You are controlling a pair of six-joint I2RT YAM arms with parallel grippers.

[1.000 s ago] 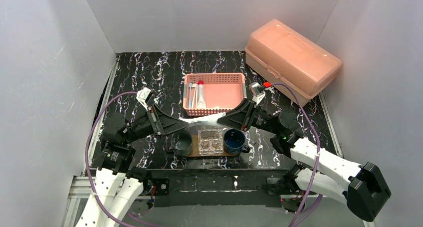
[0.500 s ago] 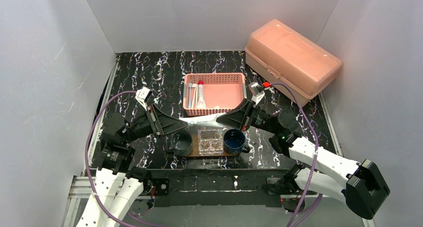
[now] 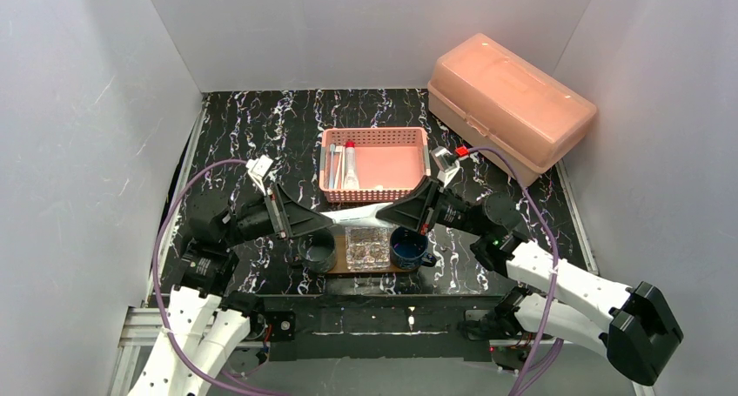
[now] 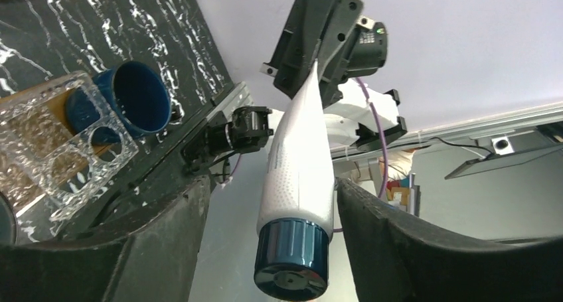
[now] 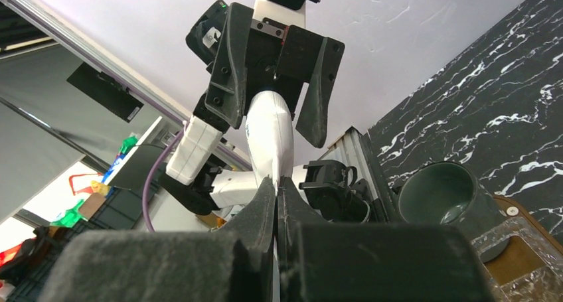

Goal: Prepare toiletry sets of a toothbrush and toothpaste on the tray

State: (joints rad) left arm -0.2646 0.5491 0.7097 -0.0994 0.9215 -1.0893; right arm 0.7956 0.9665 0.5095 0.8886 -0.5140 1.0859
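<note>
As my right gripper (image 3: 381,211) clamps the toothpaste tube (image 3: 352,213) tail, my left gripper (image 3: 325,217) sits half-open around it, likely mid-handover.

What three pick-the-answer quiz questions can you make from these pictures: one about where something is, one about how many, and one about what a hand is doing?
1. Where is the white tube with the blue cap?
A) lying on a chair
B) in the air between the left hand and the right hand
C) inside a drawer

2. How many cups stand on the wooden tray?
A) one
B) five
C) two

3. What is the right hand doing?
A) pinching the tube's flat end
B) hanging wide open
C) holding a spoon

Answers:
1 B: the tube bridges the gap between both hands, above the cups.
2 C: a grey-green cup and a blue mug sit in a row.
3 A: its fingers are shut on the tube's flat end.
</note>
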